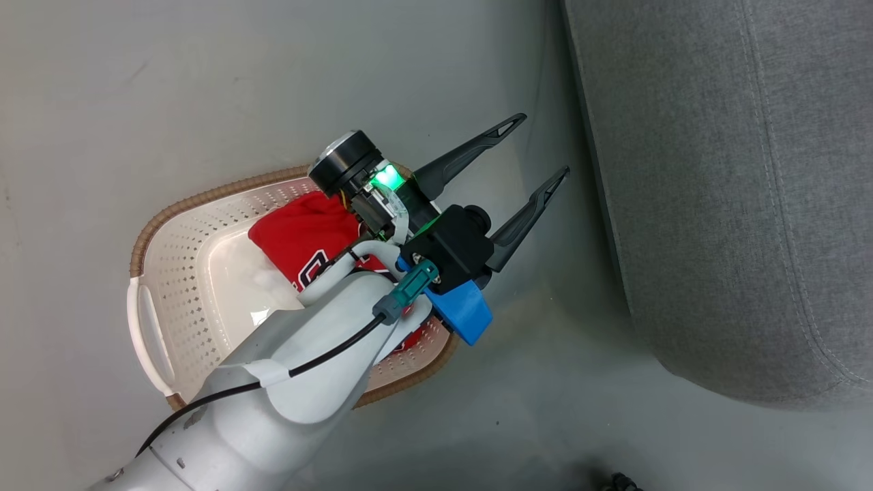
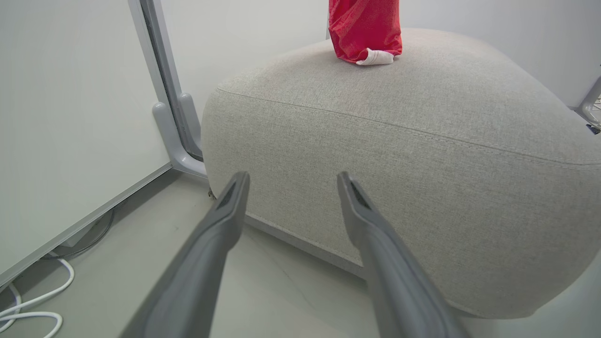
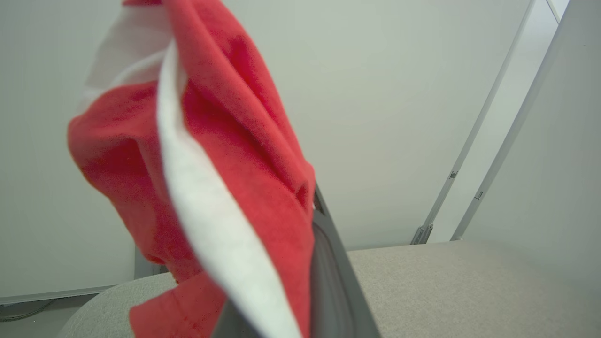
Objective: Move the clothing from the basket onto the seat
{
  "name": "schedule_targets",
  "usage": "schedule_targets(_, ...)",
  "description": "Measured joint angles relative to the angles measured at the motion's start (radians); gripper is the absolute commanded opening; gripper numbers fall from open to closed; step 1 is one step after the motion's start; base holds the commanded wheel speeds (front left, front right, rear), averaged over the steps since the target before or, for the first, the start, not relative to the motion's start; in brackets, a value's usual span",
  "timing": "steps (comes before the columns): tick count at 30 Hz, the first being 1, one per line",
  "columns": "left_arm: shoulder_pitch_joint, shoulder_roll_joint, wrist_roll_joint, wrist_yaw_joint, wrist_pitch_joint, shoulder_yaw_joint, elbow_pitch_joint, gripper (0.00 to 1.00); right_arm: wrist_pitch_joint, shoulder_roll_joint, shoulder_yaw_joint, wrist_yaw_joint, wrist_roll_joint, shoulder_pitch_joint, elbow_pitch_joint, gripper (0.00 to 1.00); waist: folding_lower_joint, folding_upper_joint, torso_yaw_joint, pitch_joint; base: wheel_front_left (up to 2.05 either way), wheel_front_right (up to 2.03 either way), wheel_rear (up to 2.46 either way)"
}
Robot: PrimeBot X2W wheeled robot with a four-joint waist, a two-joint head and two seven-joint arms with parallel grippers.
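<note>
The cream basket (image 1: 179, 273) stands on the floor with a red jersey (image 1: 300, 228) with black lettering inside it, partly hidden by my left arm. My left gripper (image 1: 543, 143) hovers over the basket's right rim, open and holding nothing, its fingers pointing at the grey seat (image 1: 716, 170). In the left wrist view, the left gripper (image 2: 292, 174) faces the seat's side (image 2: 399, 141). A red piece of clothing with white trim (image 2: 365, 33) hangs down and touches the seat top. My right gripper (image 3: 317, 211) is shut on that red piece (image 3: 244, 155), above the seat (image 3: 446, 281).
A strip of bare grey floor (image 1: 566, 341) separates basket and seat. A white wall panel with a grey frame post (image 2: 164, 84) stands left of the seat, and a white cable (image 2: 28, 314) lies on the floor below it. A small dark object (image 1: 617, 483) sits at the bottom edge.
</note>
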Motion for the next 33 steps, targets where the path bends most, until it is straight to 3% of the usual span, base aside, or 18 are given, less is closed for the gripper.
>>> schedule_targets(14,-0.024,-0.007,-0.001,0.0,-0.003,-0.015,0.004,1.0,0.0,0.096,-0.069,0.0,0.021,0.099,0.323,0.0,-0.0001,0.0,0.019,0.016,0.0,0.0,0.0)
schedule_targets(15,-0.024,-0.009,-0.002,0.0,-0.003,-0.016,0.004,1.0,0.0,0.096,-0.07,0.0,0.021,0.099,0.33,0.06,0.0,0.0,0.019,0.014,0.0,0.0,0.0)
schedule_targets(16,-0.024,-0.009,-0.003,0.0,-0.003,-0.017,0.006,1.0,0.0,0.097,-0.072,0.0,0.02,0.099,0.334,0.46,-0.0001,0.0,0.019,0.01,0.0,0.0,0.0)
schedule_targets(17,-0.024,-0.009,-0.006,0.001,-0.003,-0.018,0.007,1.0,0.0,0.097,-0.073,0.0,0.02,0.099,0.334,1.0,-0.0001,0.0,0.018,0.006,0.0,0.0,0.0)
schedule_targets(24,-0.006,-0.01,-0.018,0.008,-0.004,-0.016,0.015,1.0,0.0,0.111,-0.058,0.0,-0.005,0.155,0.291,1.0,-0.0002,0.0,0.011,-0.054,0.0,0.0,0.0)
schedule_targets(33,0.096,-0.02,-0.055,0.031,-0.004,0.029,-0.01,1.0,0.0,0.142,-0.018,0.0,-0.03,0.382,0.175,1.0,-0.0003,0.0,0.004,-0.213,0.0,0.0,0.0)
